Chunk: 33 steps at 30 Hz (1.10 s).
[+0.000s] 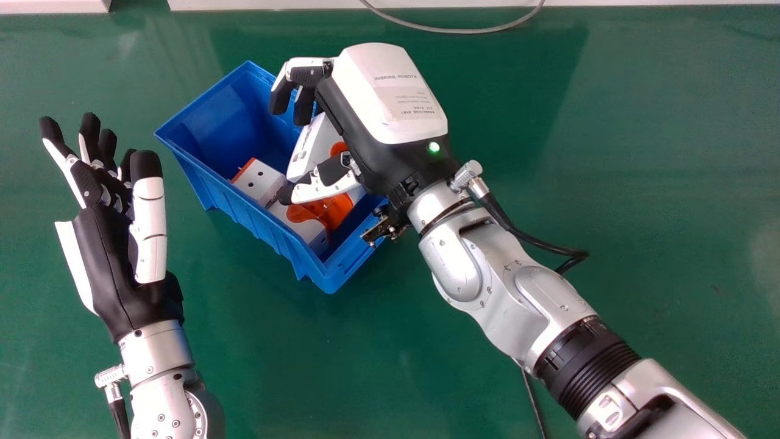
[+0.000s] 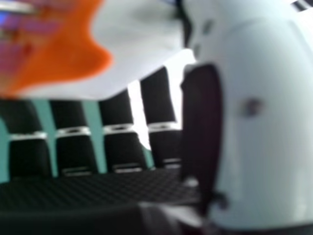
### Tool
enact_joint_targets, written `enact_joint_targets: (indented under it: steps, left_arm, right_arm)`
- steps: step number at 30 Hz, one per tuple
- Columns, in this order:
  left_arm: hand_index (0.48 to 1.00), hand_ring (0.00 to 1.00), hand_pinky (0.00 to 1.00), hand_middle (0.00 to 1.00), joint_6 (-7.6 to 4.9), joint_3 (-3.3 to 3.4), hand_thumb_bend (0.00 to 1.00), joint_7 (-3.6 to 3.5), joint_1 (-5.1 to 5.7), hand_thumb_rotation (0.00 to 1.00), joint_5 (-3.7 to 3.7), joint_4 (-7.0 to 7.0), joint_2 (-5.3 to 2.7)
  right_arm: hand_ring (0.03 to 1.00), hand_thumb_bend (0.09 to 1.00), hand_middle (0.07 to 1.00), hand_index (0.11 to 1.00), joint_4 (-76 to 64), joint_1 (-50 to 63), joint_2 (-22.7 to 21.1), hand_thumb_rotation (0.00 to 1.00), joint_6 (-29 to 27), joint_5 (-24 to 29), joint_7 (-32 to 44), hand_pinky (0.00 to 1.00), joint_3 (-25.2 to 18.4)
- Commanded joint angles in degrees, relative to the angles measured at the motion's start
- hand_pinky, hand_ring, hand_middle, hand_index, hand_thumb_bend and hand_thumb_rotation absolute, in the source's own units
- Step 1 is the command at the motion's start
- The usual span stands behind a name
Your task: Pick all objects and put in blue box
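**Carton held over box, centre of frame**

Left hand (image 1: 109, 262): idle, relaxed, left side of the head view. My right hand (image 1: 384, 110) is upper centre, grasping the carton (image 1: 311, 146) as I read it: bent fingers (image 1: 303, 107) at one end, thumb (image 1: 314, 190) by the other. How hard it grips, I can't tell.

Carton, white with orange, sits tilted over the right part of the box (image 1: 256, 225). Flat faces, square edges: I'd guess light, fairly stiff card, maybe a bit slick, dents if squeezed. Best hold is across two opposite sides, thumb against fingers, gentle pressure. Tilt means it could slip at one end.

Beyond it, down in the box: a white block (image 1: 259, 180) with dark holes and an orange-and-white piece (image 1: 301, 227), centre left of frame. Farther, cable (image 1: 451, 31) along the top edge.

Head view gives me carton against box rim, plus the contents. Right hand view gives the palm side: carton at upper left of the frame, overlapping the fingers, its end right by the thumb; contact there unclear.
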Motion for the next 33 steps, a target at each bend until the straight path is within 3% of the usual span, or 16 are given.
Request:
enact_joint_targets:
  steps: [1, 2, 4, 7, 10, 14, 19, 29, 33]
  left_arm:
    - [0.978, 0.98, 0.93, 0.98, -1.48, -0.23, 0.74, -0.02, -0.4, 0.71, 0.39, -0.09, 0.24]
    - [0.977, 0.98, 0.93, 0.98, -1.51, -0.25, 0.73, 0.16, -0.41, 0.71, 0.59, -0.1, 0.27]
    - [0.977, 0.98, 0.93, 0.98, -1.49, -0.3, 0.72, 0.21, -0.38, 0.71, 0.72, -0.16, 0.35]
    - [0.98, 0.98, 0.93, 0.99, -1.65, -0.27, 0.71, -0.15, -0.44, 0.72, 0.36, 0.0, 0.4]
    - [0.98, 0.98, 0.93, 0.99, -1.52, -0.17, 0.71, 0.34, -0.54, 0.71, 0.68, 0.17, 0.45]
    - [0.978, 0.98, 0.92, 0.98, -1.55, -0.23, 0.71, 0.18, -0.44, 0.72, 0.64, 0.3, 0.56]
    - [0.977, 0.97, 0.92, 0.98, -1.83, -0.17, 0.72, -0.43, -0.43, 0.71, -0.1, 0.4, 0.38]
    - [0.968, 0.97, 0.91, 0.97, -1.75, -0.06, 0.75, -0.25, 0.45, 0.71, 0.02, 0.2, 0.26]
    - [0.961, 0.96, 0.9, 0.96, -1.27, 0.02, 0.76, -0.41, 0.93, 0.7, -0.54, -0.21, -0.03]
  right_arm:
    - [0.448, 0.508, 0.553, 0.519, -3.81, -1.22, -1.13, 0.02, 0.62, -1.11, 2.83, 0.35, 1.03]
    - [0.637, 0.694, 0.734, 0.653, -5.01, -0.99, -1.73, 0.05, 1.57, -1.96, 3.77, 0.51, 1.52]
    - [0.826, 0.875, 0.898, 0.79, -7.08, -0.4, -2.4, 0.12, 3.38, -3.69, 4.4, 0.66, 2.25]
    - [0.958, 0.97, 0.979, 0.9, -9.58, 0.62, -2.89, 0.2, 5.06, -4.92, 5.06, 0.8, 2.74]
    - [0.967, 0.977, 0.983, 0.912, -11.51, 1.43, -3.14, 0.21, 5.96, -5.16, 5.7, 0.82, 2.78]
    - [0.987, 0.992, 0.994, 0.959, -12.88, 1.96, -3.3, 0.24, 6.61, -5.28, 6.16, 0.9, 2.77]
    - [0.999, 1.0, 1.0, 0.997, -15.31, 3.12, -3.56, 0.27, 7.59, -5.39, 6.84, 0.99, 2.68]
    - [1.0, 0.991, 1.0, 1.0, -21.26, 7.6, -4.86, 0.29, 7.0, -5.17, 3.89, 0.98, 1.64]
    - [1.0, 0.974, 1.0, 0.991, -25.78, 12.76, -5.28, 0.31, 4.02, -3.35, -0.79, 0.94, -0.33]
